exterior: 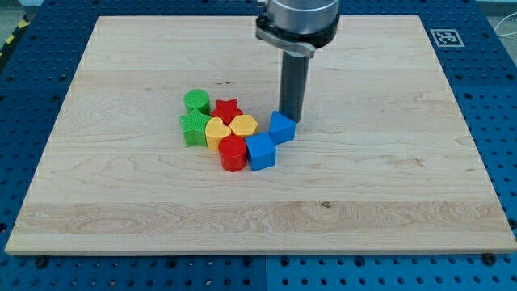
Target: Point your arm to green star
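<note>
The green star (194,128) lies at the left end of a tight cluster of blocks on the wooden board (121,202). A green cylinder (197,102) sits just above it. To its right are a yellow heart (216,130), a red star (228,110) and a second yellow block (244,125). A red cylinder (233,153) and a blue cube (260,151) are at the cluster's bottom. A small blue block (282,127) is at the right end. My tip (292,121) stands at that blue block's upper right edge, far right of the green star.
The arm's grey body (296,20) hangs over the board's top middle. A black-and-white marker tag (445,37) lies off the board's top right corner. The board rests on a blue perforated table (32,97).
</note>
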Motion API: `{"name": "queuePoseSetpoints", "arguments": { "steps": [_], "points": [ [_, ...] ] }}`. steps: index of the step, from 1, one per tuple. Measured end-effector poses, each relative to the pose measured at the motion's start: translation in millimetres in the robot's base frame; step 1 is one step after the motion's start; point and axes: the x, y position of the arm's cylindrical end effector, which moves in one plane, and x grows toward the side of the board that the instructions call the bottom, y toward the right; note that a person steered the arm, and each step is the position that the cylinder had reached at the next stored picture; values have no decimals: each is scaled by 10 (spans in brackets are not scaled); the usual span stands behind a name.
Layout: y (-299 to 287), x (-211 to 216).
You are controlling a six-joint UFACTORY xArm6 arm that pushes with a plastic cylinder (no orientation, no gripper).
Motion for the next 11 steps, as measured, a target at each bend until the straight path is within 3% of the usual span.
{"name": "queuePoseSetpoints", "arguments": {
  "steps": [1,3,5,9,11],
  "points": [
    [-250,24],
    [-422,-618],
    [-1015,-807],
    [-1932,18],
    [-1901,526]
  ]
}}
